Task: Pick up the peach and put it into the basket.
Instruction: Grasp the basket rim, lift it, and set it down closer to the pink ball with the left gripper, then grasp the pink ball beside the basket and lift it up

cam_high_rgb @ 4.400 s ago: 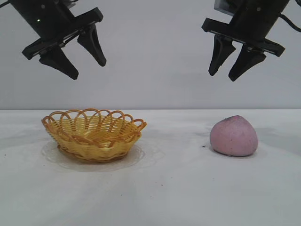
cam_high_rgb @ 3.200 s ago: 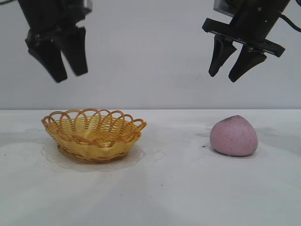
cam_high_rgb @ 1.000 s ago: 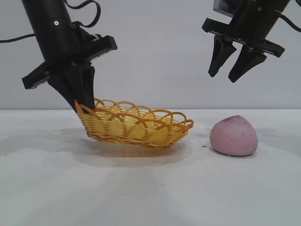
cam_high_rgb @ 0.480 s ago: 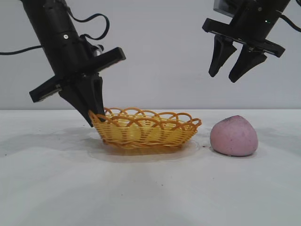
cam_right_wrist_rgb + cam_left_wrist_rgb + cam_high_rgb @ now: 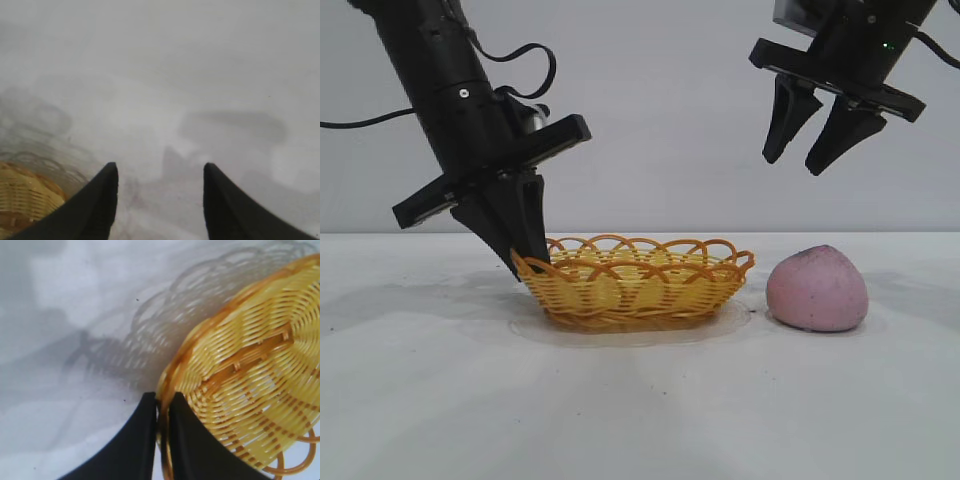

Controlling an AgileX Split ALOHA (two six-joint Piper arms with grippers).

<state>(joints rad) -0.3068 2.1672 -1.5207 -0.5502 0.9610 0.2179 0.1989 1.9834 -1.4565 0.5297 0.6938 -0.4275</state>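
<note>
The left pincer [image 5: 533,262] is clamped on the looped orange rim of the basket [image 5: 638,292], a shallow oval of yellow weave resting on the white bench [image 5: 640,400]. Just beside the basket's far end sits the peach [image 5: 817,288], a matte dusty-pink lump with a greyish point. The right pincer [image 5: 813,152] hangs high above the peach, its dark tapered fingers apart.

Soft even light; faint shadow under basket [image 5: 635,285]; right wrist view hazy.
</note>
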